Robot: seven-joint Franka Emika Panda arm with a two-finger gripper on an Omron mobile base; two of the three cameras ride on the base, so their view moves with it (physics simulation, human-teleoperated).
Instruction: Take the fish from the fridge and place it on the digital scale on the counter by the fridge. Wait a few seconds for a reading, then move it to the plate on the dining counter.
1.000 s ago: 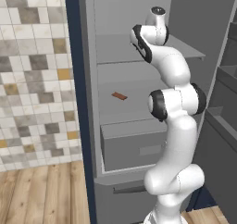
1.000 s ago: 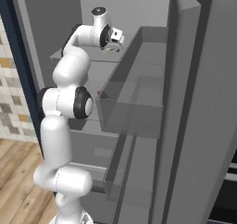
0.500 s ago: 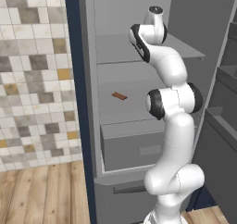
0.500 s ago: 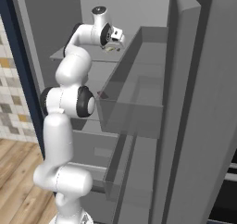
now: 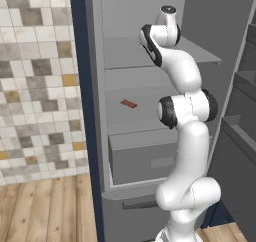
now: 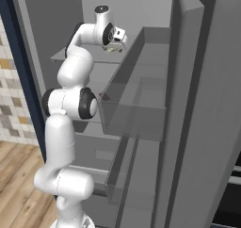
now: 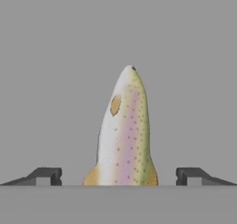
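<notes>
Fridge (image 5: 200,16) shelf unchanged; claw (image 7: 118,177), now slightly higher, spreads wide around fish (image 7: 124,130).

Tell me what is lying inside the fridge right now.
On an upper shelf of the fridge lies the fish, between the open gripper's fingertips. A flat reddish-brown bar lies on the shelf below. The closed drawer hides whatever it holds.

Speckled fish (image 7: 124,135) (pinkish stripe), fridge (image 5: 150,61) shelf
</notes>
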